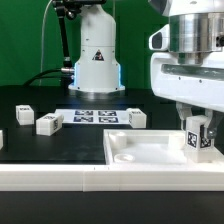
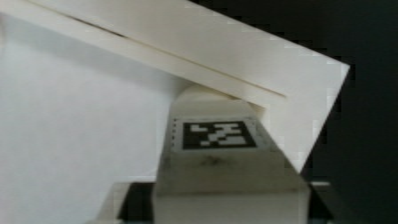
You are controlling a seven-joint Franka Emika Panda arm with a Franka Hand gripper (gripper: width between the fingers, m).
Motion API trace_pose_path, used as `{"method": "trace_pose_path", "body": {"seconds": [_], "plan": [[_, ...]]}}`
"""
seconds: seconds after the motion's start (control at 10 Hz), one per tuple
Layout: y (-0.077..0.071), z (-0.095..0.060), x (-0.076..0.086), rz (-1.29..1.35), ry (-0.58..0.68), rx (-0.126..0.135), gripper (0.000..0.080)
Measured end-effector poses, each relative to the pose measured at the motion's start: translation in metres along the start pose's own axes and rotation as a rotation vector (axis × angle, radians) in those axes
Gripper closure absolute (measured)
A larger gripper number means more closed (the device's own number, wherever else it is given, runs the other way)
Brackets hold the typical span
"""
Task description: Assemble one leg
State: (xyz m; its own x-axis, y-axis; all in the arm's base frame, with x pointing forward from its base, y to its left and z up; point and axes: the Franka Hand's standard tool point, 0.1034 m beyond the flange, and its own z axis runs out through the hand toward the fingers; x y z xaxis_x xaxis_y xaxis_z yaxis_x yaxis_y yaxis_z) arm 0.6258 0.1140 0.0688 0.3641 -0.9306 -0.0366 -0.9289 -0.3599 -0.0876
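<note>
My gripper is shut on a leg, a small white block with a black-and-white tag facing the camera. It holds the leg upright over the corner of the white square panel on the exterior view's right. In the wrist view the leg runs out from between the dark fingers, its far end at the panel's corner. I cannot tell whether the leg's end touches the panel or sits in a socket.
Four more legs lie on the black table: three on the exterior view's left and one near the middle. The marker board lies in front of the robot base. A white rail runs along the front.
</note>
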Motion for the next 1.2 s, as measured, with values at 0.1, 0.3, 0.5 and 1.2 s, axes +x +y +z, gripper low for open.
{"method": "trace_pose_path", "body": {"seconds": [0.1, 0.3, 0.5, 1.2], "plan": [[0.000, 0.000, 0.000, -0.036, 0.000, 0.000, 0.0508], [-0.001, 0.000, -0.003, -0.093, -0.003, -0.002, 0.0209], [-0.001, -0.001, -0.002, -0.305, -0.001, 0.002, 0.0162], [-0.002, 0.000, -0.010, -0.867, 0.020, -0.019, 0.0151]]}}
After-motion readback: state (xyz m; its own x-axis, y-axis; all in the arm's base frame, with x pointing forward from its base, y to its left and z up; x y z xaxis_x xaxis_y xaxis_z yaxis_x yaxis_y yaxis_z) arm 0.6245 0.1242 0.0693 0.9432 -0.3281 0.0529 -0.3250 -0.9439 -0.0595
